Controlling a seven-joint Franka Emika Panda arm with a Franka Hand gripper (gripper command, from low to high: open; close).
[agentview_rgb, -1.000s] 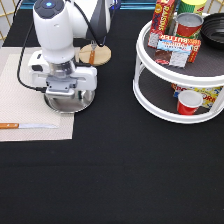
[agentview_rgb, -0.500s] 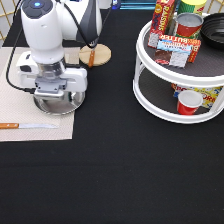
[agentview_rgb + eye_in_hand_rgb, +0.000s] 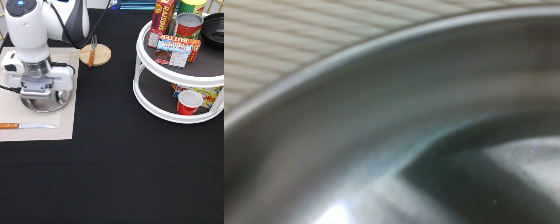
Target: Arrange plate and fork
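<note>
The shiny silver plate (image 3: pixel 52 104) lies on the beige placemat (image 3: pixel 62 125) at the exterior view's left. My gripper (image 3: pixel 39 96) sits right on top of it, shut on the plate's rim, with the hand hiding most of it. The wrist view shows the plate's rim and inner surface (image 3: pixel 411 130) from very close, with the ribbed placemat (image 3: pixel 299 40) beyond. The fork (image 3: pixel 92 50), with an orange-brown handle and silver tines, lies across the round wooden disc (image 3: pixel 103 56) to the upper right of the gripper, apart from it.
A wooden-handled knife (image 3: pixel 25 126) lies on the placemat below the plate. A white two-tier turntable (image 3: pixel 150 95) stands at the right with cans and boxes on top and a red cup (image 3: pixel 189 101) on the lower shelf. The table is black cloth.
The gripper has moved toward the exterior view's left over the placemat, and the plate has moved with it. The fork, disc and knife have not moved.
</note>
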